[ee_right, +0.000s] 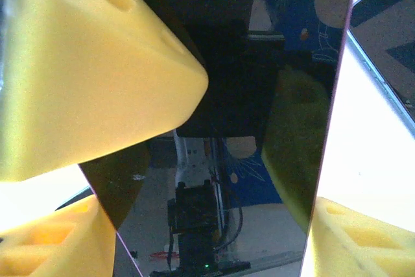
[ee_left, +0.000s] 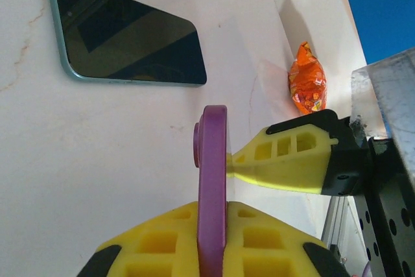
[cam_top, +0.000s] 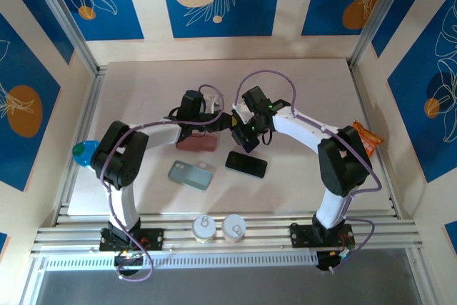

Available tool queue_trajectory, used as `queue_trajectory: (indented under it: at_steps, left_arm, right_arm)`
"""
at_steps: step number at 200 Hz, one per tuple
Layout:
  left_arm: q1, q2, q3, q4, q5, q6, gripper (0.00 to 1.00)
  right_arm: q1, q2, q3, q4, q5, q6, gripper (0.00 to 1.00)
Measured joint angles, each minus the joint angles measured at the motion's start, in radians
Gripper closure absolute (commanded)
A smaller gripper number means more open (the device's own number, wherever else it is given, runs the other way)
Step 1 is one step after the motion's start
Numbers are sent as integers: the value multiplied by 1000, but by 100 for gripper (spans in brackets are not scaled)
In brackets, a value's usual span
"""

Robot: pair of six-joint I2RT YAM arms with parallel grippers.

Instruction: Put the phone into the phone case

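Observation:
A mauve phone [cam_top: 196, 141] is held on edge above the table between both grippers. My left gripper [cam_top: 207, 125] is shut on its two faces; in the left wrist view the purple phone [ee_left: 213, 160] stands edge-on between the yellow fingers [ee_left: 162, 244]. My right gripper [cam_top: 239, 130] meets it from the right, one of its fingers [ee_left: 285, 160] reaching the phone. In the right wrist view the glossy screen [ee_right: 259, 95] spans the gap between my right gripper's [ee_right: 207, 244] fingers, which touch its side edges. The grey-green phone case [cam_top: 191, 174] lies flat on the table nearer the front rail than the left gripper.
A second phone [cam_top: 246, 164] with a dark screen and teal rim [ee_left: 126, 34] lies flat beside the case. An orange snack packet [cam_top: 366, 137] sits by the right wall. A blue-green object [cam_top: 83, 152] is at the left edge, and two white round lids [cam_top: 204, 227] rest on the front rail.

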Motion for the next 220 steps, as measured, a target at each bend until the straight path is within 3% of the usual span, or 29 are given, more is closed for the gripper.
queue_trajectory:
  at_steps: [13,32,83,140,220]
  left_arm:
    - [0,-1,0,1,-1,0,100]
    - [-2,-2,-6,-1,-37,0,100]
    - [-2,-135,-84,-6,-165,-34,100]
    - [-10,-365,-220,58,-339,-162,100]
    - [-90,-418,-314,165,-470,-318,100]
  right_arm:
    - [0,-2,-7,11,-1,10,13]
    - [-2,-19,-34,27,-30,29,9]
    - [-107,-195,-243,165,-229,187,9]
    - [-253,-329,-554,541,-514,520,11]
    - [-252,-307,-582,916,-690,766,12]
